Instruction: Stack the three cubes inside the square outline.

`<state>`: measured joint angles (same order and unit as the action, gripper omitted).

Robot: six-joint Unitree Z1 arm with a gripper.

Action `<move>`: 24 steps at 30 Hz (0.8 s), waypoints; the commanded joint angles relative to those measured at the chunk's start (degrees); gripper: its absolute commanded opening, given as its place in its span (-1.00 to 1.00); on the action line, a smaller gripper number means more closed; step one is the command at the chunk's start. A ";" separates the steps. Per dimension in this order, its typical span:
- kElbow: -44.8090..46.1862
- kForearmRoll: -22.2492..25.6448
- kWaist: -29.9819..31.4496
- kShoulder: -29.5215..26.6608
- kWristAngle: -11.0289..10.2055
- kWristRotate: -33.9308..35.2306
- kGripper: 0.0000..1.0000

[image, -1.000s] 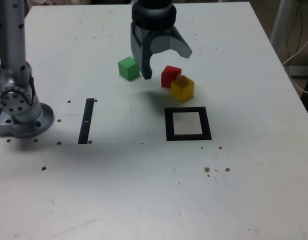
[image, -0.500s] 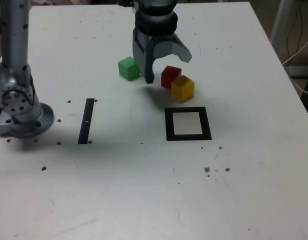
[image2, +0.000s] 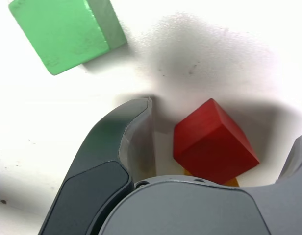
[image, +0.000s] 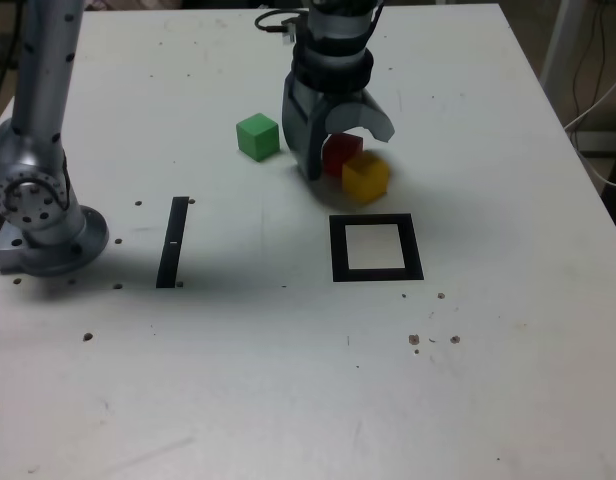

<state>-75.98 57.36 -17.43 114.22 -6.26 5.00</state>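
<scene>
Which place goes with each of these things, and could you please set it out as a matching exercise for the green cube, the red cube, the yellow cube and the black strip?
1. green cube
2. red cube
3. yellow cube
4. black strip

A. between the open jaws in the wrist view
B. nearest the square outline
C. nearest the arm's base
D. outside the jaws, the leftmost cube in the exterior view

Pairs: 1-D, 2-A, 3-B, 4-C

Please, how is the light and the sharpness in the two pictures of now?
Exterior view: a soft shadow lies on the table beside the yellow block, and the black square frame looks sharp. Wrist view: pale glare washes out parts of the table, and a blurred dark shadow spreads beside the red block.
</scene>
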 commanded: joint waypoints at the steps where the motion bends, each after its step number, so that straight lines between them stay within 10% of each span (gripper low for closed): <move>1: -0.48 -0.19 0.03 0.82 -0.05 0.15 0.95; 24: -0.66 0.63 -0.85 1.86 -0.75 0.54 0.49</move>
<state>-76.64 57.88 -18.26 116.10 -7.11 5.43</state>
